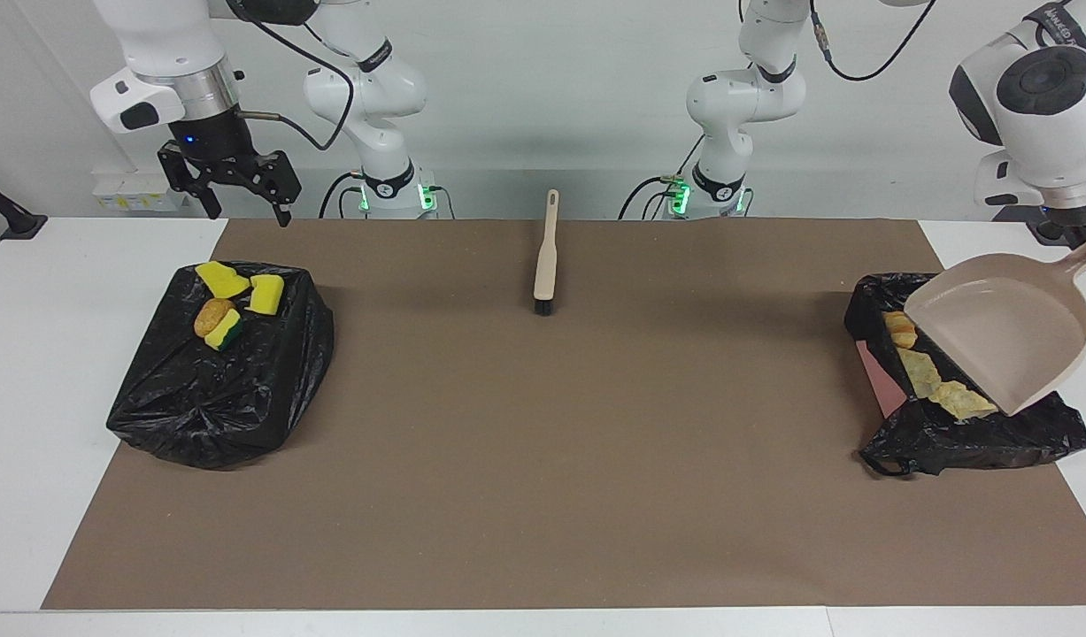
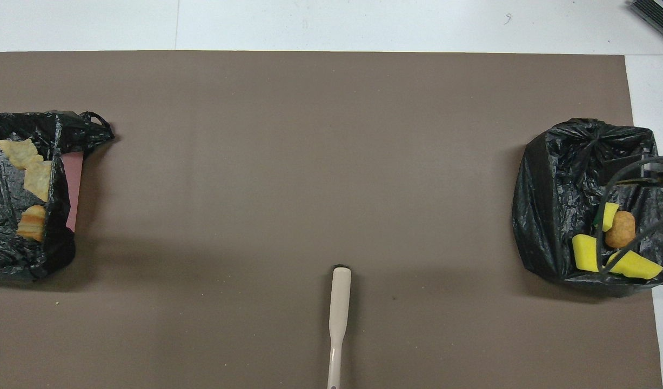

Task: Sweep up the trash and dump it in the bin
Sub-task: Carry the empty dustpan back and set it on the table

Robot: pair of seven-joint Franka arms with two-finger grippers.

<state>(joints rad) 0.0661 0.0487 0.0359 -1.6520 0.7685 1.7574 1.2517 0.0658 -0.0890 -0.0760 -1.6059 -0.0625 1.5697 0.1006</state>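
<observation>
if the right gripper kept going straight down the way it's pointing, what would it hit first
Probably the black bag holding sponges; the open right gripper hangs empty, but depth is unclear, so it might catch the bag's rim.

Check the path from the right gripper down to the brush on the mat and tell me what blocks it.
Nothing visible blocks it. The right gripper hangs open and empty above the table's right-arm end, near the bag of yellow sponge chunks. The brush lies alone on bare brown mat. The left gripper holds the dustpan over the other bag.
</observation>
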